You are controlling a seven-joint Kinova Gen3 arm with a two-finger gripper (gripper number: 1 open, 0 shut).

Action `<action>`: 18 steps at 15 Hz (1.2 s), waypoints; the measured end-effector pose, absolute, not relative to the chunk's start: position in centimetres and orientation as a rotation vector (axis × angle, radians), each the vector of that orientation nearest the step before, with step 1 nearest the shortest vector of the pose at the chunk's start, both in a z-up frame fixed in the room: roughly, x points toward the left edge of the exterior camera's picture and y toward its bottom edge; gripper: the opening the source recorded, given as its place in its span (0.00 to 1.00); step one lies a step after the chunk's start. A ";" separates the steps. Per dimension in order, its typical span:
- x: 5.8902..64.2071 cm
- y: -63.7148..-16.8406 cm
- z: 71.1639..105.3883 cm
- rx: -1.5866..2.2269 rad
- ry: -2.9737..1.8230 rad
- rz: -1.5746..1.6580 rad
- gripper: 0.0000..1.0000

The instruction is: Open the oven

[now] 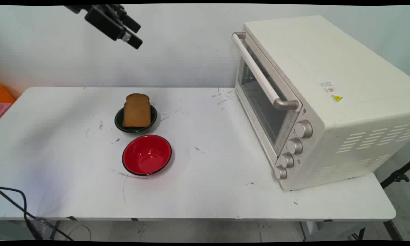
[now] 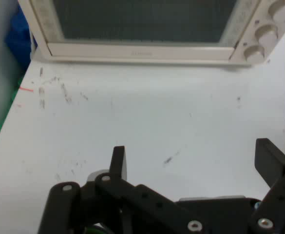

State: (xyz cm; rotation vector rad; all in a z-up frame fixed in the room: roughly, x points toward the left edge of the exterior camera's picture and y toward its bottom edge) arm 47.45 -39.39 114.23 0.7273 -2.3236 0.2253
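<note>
1. A white table [image 1: 208, 191] is spreading across the main view, carrying everything else; its top is showing dark scuffs and a small red mark near the far edge. In the hand view the same scuffed surface [image 2: 147, 122] is filling most of the picture.
2. A cream toaster oven [image 1: 328, 102] is sitting on the table's right side, turned at an angle so its glass door is facing left and toward the near side. The door is standing closed, with a long bar handle [image 1: 259, 71] running along its top edge and four round knobs [image 1: 293, 147] lining up in a row at its near end. In the hand view the oven's front [image 2: 147, 29] is stretching along the top edge, with three of the knobs showing at the upper right.
3. The black gripper [image 1: 131, 32] is hanging high at the top edge of the main view, upper left, well above the table and touching nothing. In the hand view its two fingers [image 2: 118, 161] are standing wide apart with only bare table between them, holding nothing.
4. A red bowl [image 1: 146, 154] with a dark rim is resting left of the table's centre, showing nothing inside.
5. A dark green bowl [image 1: 119, 119] is sitting just behind the red one, toward the wall, very near it.
6. A slice of brown bread [image 1: 136, 110] is leaning in the green bowl, its rounded top rising past the bowl's far rim. It is lying well below the gripper and apart from it.
</note>
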 end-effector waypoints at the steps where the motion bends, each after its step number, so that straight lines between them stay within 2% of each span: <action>1: 46.6 -39.7 114.5 0.734 -2.323 0.226 1.00; 9: 37.1 -44.3 115.5 0.738 -2.334 0.250 1.00; 18: 27.6 -50.5 112.7 0.709 -2.395 0.265 1.00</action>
